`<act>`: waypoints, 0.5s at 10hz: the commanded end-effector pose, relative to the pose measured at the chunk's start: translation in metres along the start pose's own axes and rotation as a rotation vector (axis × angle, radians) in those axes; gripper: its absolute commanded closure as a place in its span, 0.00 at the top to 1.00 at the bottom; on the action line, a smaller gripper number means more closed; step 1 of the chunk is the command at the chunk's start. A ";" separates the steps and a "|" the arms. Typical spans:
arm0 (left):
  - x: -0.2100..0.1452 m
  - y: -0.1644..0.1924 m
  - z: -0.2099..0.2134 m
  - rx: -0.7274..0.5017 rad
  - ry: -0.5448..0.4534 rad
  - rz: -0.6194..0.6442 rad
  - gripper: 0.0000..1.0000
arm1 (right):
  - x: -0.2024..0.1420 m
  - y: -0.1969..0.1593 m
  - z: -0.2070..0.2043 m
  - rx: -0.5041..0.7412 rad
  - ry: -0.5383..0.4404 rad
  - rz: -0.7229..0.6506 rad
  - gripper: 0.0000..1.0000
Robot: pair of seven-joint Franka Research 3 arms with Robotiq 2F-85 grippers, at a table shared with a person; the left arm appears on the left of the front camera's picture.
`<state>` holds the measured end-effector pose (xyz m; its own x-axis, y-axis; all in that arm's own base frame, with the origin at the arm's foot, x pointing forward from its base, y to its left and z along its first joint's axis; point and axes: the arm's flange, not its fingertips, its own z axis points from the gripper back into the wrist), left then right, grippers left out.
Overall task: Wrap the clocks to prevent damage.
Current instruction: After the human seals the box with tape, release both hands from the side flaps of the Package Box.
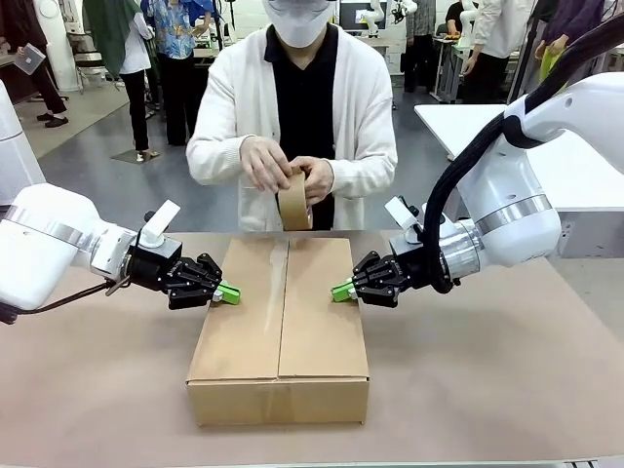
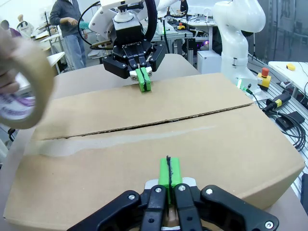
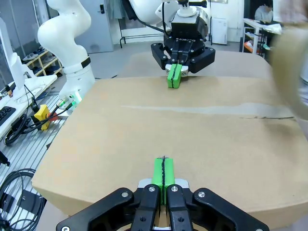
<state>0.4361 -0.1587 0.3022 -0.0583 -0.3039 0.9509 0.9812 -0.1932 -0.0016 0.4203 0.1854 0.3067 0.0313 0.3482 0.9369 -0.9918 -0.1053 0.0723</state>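
My table is covered in plain brown, and 1 closed cardboard box rests flat at its middle, between my arms.

The box was matt brown cardboard, smooth-faced, with a pale, faintly shiny strip along its seam. The tape roll looked tan and paper-like. The table cover was matt brown. The arm shells were glossy white.
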 end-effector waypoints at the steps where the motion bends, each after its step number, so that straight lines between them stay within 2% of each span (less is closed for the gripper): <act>1: -0.003 0.000 -0.001 0.004 0.009 -0.002 0.00 | -0.004 0.000 -0.001 -0.002 0.006 -0.008 0.01; 5: -0.003 0.000 -0.001 0.004 0.009 -0.002 0.00 | -0.004 0.000 -0.001 -0.002 0.006 -0.008 0.01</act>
<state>0.4361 -0.1587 0.3021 -0.0580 -0.3040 0.9509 0.9812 -0.1932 -0.0020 0.4203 0.1854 0.3062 0.0322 0.3485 0.9368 -0.9917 -0.1052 0.0732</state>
